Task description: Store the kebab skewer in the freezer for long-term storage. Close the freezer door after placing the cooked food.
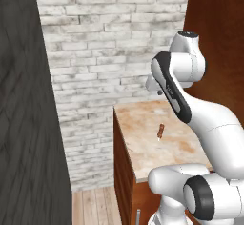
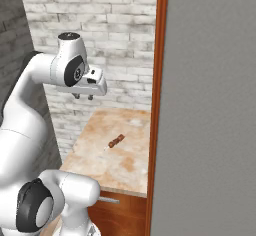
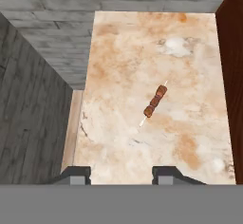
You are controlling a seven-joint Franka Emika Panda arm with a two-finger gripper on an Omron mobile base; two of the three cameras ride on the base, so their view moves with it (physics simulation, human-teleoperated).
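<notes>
We see the kebab skewer (image 3: 155,101) lying flat on the marbled countertop (image 3: 123,52), roughly mid-slab, nothing else touching it. In the hand view it sits diagonally, pale stick ends poking out at both ends of the meat chunks. The left base view has it (image 1: 160,131) near the middle of the counter (image 1: 138,143), just left of the arm's forearm. In the right base view it (image 2: 117,140) lies angled toward the wooden panel edge (image 2: 156,105) but apart from it.

The gripper (image 2: 83,96) hangs well above the counter, pointing down, in front of the white brick wall (image 2: 115,25). Fingers are spread apart with nothing between them; the two tips (image 3: 76,175) sit wide at the bottom of the hand view with bare counter showing in the gap. The skewer is ahead of the tips, well apart from them.

The counter tops a brown wooden cabinet (image 1: 123,171) with a small metal handle (image 2: 107,199) on its front. A dark grey wood-grain panel (image 1: 24,124) fills the left side of the left base view. A plain grey flat surface (image 2: 210,110) takes up the right of the right base view; we can't tell from here whether it's a fridge door. Plank floor (image 1: 95,205) shows below the wall.
</notes>
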